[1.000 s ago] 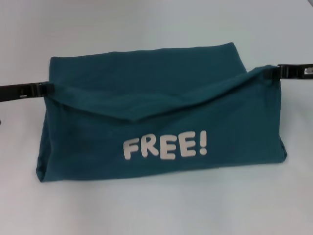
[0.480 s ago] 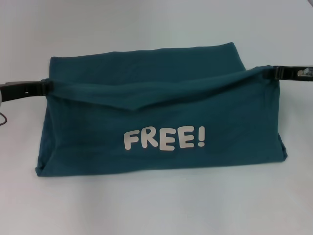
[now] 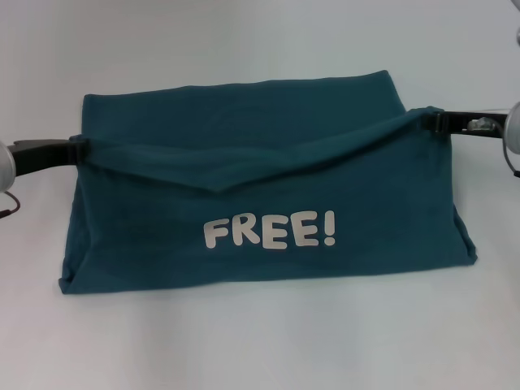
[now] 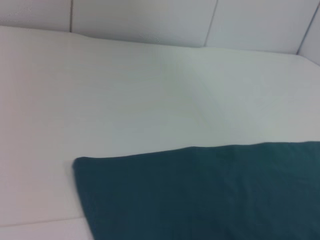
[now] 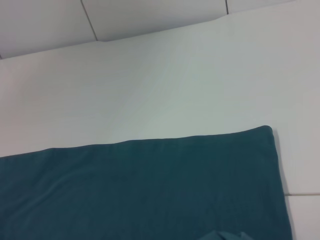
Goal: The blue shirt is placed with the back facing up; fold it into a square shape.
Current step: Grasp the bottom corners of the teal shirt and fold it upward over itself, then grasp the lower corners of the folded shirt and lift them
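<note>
The blue shirt [image 3: 268, 187] lies partly folded on the white table, dark teal with a white "FREE!" print [image 3: 268, 232] on the raised near layer. My left gripper [image 3: 78, 149] is shut on that layer's left corner. On the opposite side, my right gripper [image 3: 439, 123] pinches the right corner. Between the two, the held edge sags in the middle, above the flat back layer. The left wrist view shows mostly white table, with one corner of the flat shirt cloth [image 4: 200, 195] in the lower part. Flat shirt fabric [image 5: 140, 190] lies in the lower part of the right wrist view as well. Neither wrist view shows its own fingers.
The white table [image 3: 260, 341] surrounds the shirt on all sides. A pale wall or panel [image 4: 140, 20] rises behind the table's far edge in the wrist views.
Both grippers have carried the held edge a little away from me; the print has risen slightly in view. The right gripper has shifted inward, and both grey wrists now show at the frame edges.
</note>
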`<action>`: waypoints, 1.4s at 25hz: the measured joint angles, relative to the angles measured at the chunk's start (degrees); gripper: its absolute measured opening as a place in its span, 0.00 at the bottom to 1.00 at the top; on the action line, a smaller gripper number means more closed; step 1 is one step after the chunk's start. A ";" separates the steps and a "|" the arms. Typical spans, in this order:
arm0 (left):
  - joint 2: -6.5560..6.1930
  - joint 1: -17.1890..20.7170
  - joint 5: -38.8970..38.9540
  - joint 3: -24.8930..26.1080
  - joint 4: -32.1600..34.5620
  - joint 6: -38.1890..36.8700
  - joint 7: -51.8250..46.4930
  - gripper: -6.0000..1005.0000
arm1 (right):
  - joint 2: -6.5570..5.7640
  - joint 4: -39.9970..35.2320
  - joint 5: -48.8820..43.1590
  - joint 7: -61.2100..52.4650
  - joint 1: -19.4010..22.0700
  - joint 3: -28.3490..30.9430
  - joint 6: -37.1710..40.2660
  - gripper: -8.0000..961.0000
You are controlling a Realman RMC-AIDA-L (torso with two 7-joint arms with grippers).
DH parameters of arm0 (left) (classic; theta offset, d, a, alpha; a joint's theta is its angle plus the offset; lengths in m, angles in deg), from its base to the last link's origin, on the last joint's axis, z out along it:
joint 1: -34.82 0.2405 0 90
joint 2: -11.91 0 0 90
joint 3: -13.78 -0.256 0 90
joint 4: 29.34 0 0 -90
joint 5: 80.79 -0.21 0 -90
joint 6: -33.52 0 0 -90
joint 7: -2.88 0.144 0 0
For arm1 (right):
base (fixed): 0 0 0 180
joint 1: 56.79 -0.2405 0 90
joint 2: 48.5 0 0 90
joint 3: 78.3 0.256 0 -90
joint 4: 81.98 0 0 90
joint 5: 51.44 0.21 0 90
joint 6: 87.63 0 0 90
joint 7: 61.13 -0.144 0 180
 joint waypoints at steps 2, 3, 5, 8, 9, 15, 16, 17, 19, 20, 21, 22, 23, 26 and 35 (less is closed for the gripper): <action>0.36 0.06 0.12 -0.01 -0.29 1.47 0.13 0.03 | 0.49 0.10 -0.07 0.04 -0.01 -0.54 -1.47 0.07; 0.59 0.07 0.14 -0.02 -0.41 2.40 0.25 0.04 | 0.77 0.14 -0.10 0.07 -0.01 -0.70 -2.25 0.07; 1.02 0.01 0.16 -0.03 -0.67 3.77 0.86 0.04 | 1.20 0.21 -0.20 0.26 0.00 -0.92 -3.47 0.07; 1.39 -0.41 0.10 -0.25 -1.48 4.91 1.93 0.04 | 1.44 0.60 -0.20 0.57 -0.02 -1.73 -4.77 0.07; 1.41 -0.52 0.10 -0.54 -1.73 5.21 2.05 0.04 | 1.47 0.75 -0.20 0.62 -0.03 -2.12 -5.24 0.07; 1.94 -0.60 0.17 -1.94 -2.16 7.18 2.23 0.04 | 1.55 1.93 -0.12 0.63 -0.03 -3.27 -7.50 0.07; 1.98 -0.62 0.17 -2.12 -2.30 7.58 2.20 0.04 | 1.59 2.27 0.19 0.62 -0.03 -3.03 -8.24 0.07; 1.94 -0.67 0.17 -2.38 -2.66 7.96 2.09 0.04 | 1.59 2.53 0.42 0.61 -0.03 -2.88 -8.64 0.07; 1.80 -0.83 0.23 -2.42 -3.30 8.87 1.61 0.05 | 1.51 2.76 0.92 0.50 -0.02 -2.74 -8.93 0.07; 1.79 -0.85 0.35 -2.32 -3.51 9.85 1.06 0.05 | 1.19 3.26 2.11 0.41 -0.01 -2.64 -9.05 0.07; 1.86 -0.82 0.44 -2.27 -3.61 10.85 0.48 0.05 | 1.19 3.26 2.11 0.41 -0.01 -2.64 -9.05 0.07; 1.89 -0.79 0.48 -2.27 -3.62 11.45 0.15 0.05 | 1.06 3.40 2.72 0.43 0.00 -2.64 -9.05 0.07; 1.91 -0.70 0.50 -2.37 -3.65 11.73 0.00 0.05 | 0.95 3.40 3.11 0.50 0.00 -2.63 -9.04 0.08; 1.91 -0.67 0.55 -2.68 -3.81 11.88 -0.03 0.14 | 0.91 3.28 3.24 0.52 0.01 -2.58 -9.00 0.16; 1.53 -1.09 0.79 -2.75 -4.69 11.88 -0.08 0.47 | 0.87 3.21 3.25 0.17 0.01 -2.71 -9.22 0.62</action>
